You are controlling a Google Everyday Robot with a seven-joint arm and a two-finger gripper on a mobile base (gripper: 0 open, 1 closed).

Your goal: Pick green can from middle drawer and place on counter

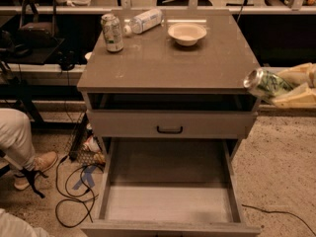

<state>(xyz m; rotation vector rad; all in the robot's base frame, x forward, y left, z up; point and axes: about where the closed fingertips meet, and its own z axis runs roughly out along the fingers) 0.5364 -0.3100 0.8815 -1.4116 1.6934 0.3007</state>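
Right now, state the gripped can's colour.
Shiny green, pale markings; camera view. End effector grips green can beside counter.

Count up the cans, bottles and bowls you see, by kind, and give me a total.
Cans: 2, the green can held tilted in the gripper beside the counter's right edge, and a whitish can upright on the counter.
Bottles: 1, a bottle lying on the counter.
Bowls: 1, a bowl on the counter.
Total: 4.

The hand [282, 89] grips the green can [264, 83] just right of the counter [168, 63].
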